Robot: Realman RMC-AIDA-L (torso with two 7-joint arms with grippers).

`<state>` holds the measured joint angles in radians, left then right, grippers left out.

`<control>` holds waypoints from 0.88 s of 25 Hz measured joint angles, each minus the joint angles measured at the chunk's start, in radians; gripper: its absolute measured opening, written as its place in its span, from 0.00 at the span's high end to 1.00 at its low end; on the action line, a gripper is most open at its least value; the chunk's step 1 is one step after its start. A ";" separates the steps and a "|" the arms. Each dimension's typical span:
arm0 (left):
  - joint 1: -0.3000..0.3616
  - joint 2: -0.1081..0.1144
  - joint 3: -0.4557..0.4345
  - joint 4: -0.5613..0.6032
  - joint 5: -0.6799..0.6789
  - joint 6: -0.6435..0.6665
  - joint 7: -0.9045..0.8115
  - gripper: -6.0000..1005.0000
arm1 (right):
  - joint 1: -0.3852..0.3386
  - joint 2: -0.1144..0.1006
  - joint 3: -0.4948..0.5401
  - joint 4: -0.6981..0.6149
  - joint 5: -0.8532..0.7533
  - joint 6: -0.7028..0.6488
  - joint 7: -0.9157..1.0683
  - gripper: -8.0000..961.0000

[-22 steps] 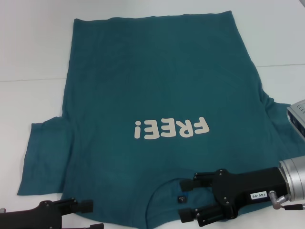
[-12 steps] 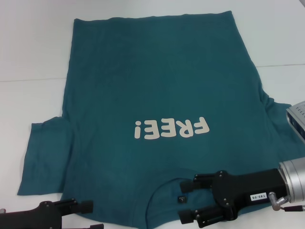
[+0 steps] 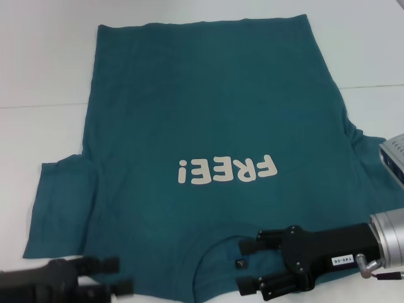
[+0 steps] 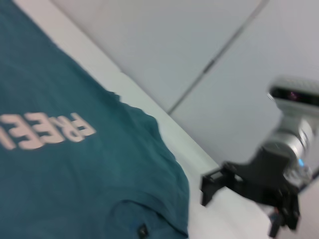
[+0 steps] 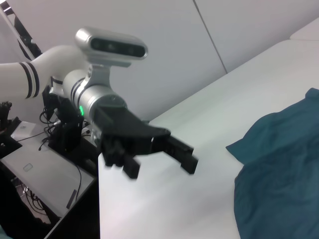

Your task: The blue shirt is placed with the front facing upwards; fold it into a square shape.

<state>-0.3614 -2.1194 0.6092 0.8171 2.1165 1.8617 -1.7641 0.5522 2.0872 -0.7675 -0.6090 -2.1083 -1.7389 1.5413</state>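
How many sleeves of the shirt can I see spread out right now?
2. On the blue shirt, one sleeve lies flat on the robot's left; the other sleeve lies on its right, its end hidden behind the wrist camera.

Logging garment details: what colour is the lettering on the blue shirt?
Cream, on the blue shirt; clearest in the head view.

You see a big white table (image 3: 44, 76) with a thin line across it. Behind it stands a plain pale wall (image 5: 199, 45) with seams.
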 joint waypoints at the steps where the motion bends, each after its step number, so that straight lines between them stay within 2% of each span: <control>1: -0.010 0.007 -0.010 0.002 -0.002 -0.004 -0.053 0.10 | 0.000 0.000 0.004 0.000 0.002 0.000 0.005 0.02; 5: -0.064 0.042 -0.068 0.002 -0.006 -0.002 -0.279 0.10 | 0.008 -0.006 0.039 -0.009 0.011 0.004 0.077 0.02; 6: -0.083 0.047 -0.105 0.003 -0.015 -0.002 -0.346 0.10 | 0.020 -0.015 0.060 -0.011 0.012 0.018 0.150 0.02; 7: -0.083 0.047 -0.105 0.003 -0.015 -0.002 -0.346 0.10 | 0.026 -0.020 0.066 -0.011 0.013 0.026 0.181 0.02; 11: -0.107 0.063 -0.177 -0.022 -0.028 -0.070 -0.511 0.10 | 0.041 -0.032 0.071 -0.012 0.014 0.048 0.263 0.02; 14: -0.106 0.079 -0.185 -0.042 -0.026 -0.147 -0.602 0.10 | 0.042 -0.032 0.071 -0.012 0.014 0.059 0.278 0.02; 17: -0.097 0.085 -0.196 -0.045 -0.022 -0.227 -0.662 0.10 | 0.042 -0.031 0.069 -0.011 0.014 0.078 0.300 0.02; 22: -0.082 0.081 -0.234 -0.046 -0.022 -0.318 -0.708 0.10 | 0.044 -0.039 0.068 -0.012 0.014 0.134 0.394 0.02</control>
<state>-0.4429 -2.0386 0.3751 0.7710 2.0946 1.5435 -2.4716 0.5960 2.0487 -0.7000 -0.6205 -2.0947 -1.6049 1.9355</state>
